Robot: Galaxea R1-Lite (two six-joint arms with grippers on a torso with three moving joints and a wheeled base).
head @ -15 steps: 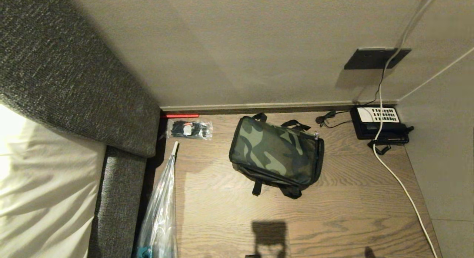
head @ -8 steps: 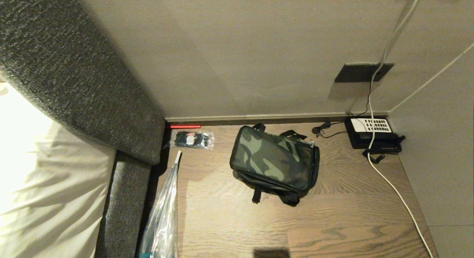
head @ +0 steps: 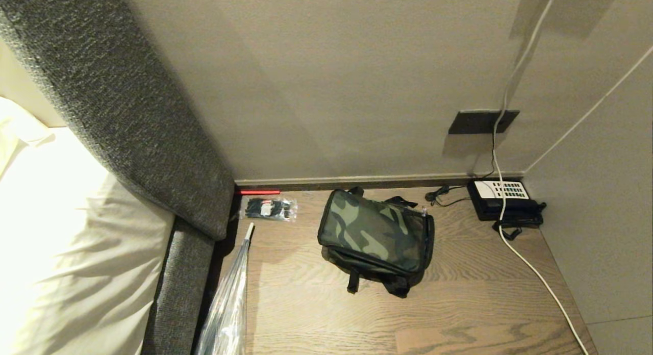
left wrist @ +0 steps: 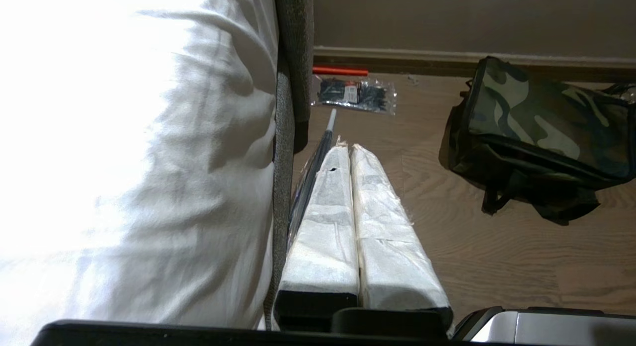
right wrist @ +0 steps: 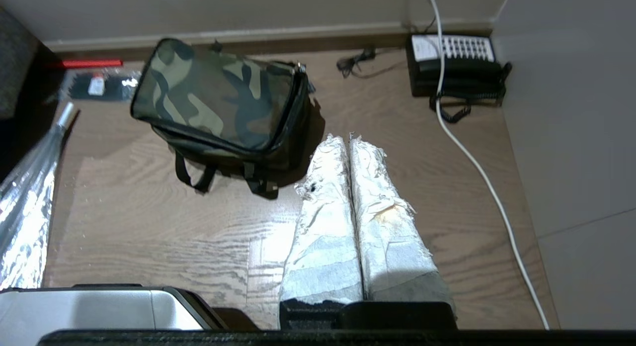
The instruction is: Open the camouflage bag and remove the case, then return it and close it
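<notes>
My camouflage bag (head: 376, 237) lies zipped shut on the wooden floor (head: 459, 304), near the skirting, at about twelve o'clock from me. No case is visible anywhere; I judge it is inside the closed bag. So I am at the very start: the opening step has not begun, and neither arm has reached out.

My left gripper (left wrist: 348, 149) hangs empty, its two padded fingers pressed together, with the bag off at about two o'clock from its tips and well apart. My right gripper (right wrist: 345, 139) is likewise closed on nothing, well back from the bag and above it, the bag lying at about eleven o'clock.

The next move calls for finding the zipper pull, which seems to sit at the bag's far right corner, though it is too small to be sure. One gripper should steady the soft body while the other draws the zip round the lid.

The head view shows neither arm, only the layout: the bed (head: 76, 253) at nine o'clock, a small plastic packet (head: 269, 209) by the wall, the telephone (head: 502, 199) and white cable (head: 535, 273) at two o'clock. The right wrist view shows the zip line along the bag's edge; the left wrist view shows its side and dangling straps.
</notes>
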